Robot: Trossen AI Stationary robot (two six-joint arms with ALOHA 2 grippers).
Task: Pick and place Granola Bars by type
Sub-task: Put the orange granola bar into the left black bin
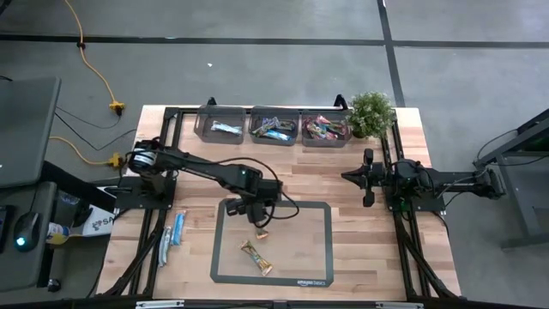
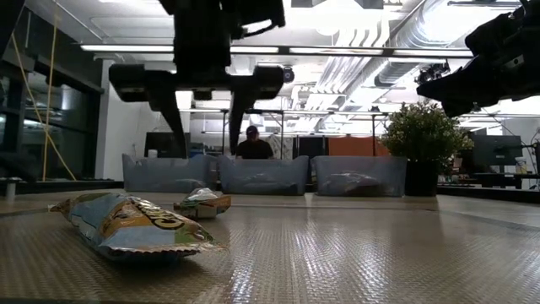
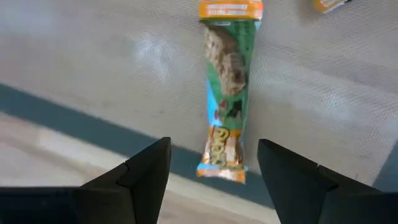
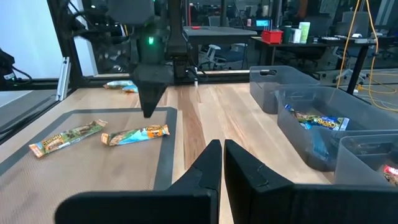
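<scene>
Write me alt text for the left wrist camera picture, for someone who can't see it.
The left gripper, jaws open, hangs above a green wrapped granola bar with orange ends lying on a grey woven mat. The bar's near end crosses the mat's dark border, with pale wooden table beyond it. A second wrapper's corner shows at the edge.

Floor (image 1: 283,21): grey concrete, upper part of the high view, crossed by dark tape lines. Yellow cable (image 1: 96,73) runs across it at upper left. Dark desk (image 1: 24,129) at left edge of that frame, a computer mouse (image 1: 26,230) lit green below it. Low view: white ceiling with long light strips (image 2: 126,48) across the top, exposed ducts (image 2: 405,38) at upper right. A person (image 2: 252,145) sits at centre, far back. Right wrist view: desks and office chairs (image 4: 214,55) along the top.
</scene>
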